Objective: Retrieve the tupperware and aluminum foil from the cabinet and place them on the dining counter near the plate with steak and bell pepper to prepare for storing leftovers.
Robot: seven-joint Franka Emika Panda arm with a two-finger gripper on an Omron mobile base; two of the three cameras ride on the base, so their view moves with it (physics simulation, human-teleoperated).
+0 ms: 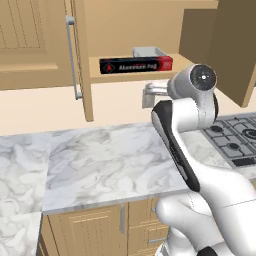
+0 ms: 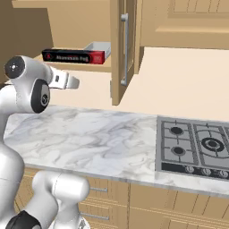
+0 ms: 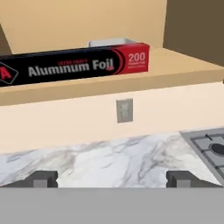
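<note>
Here, claw [image 3: 112, 178] wide open, empty, aluminum foil [image 3: 74, 64] above it, well apart.

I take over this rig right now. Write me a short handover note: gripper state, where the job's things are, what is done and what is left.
Gripper: open and holding nothing, raised over the marble counter beside the gas hob, facing the cabinet.
Aluminum foil: lying along the front edge of the cabinet's bottom shelf.
Tupperware: on the same shelf, right behind the foil box.
Done: the cabinet doors are open, both items are exposed.
Left: grasp each item, carry both to the dining counter and set them near the plate. Neither has been picked up yet.
</note>
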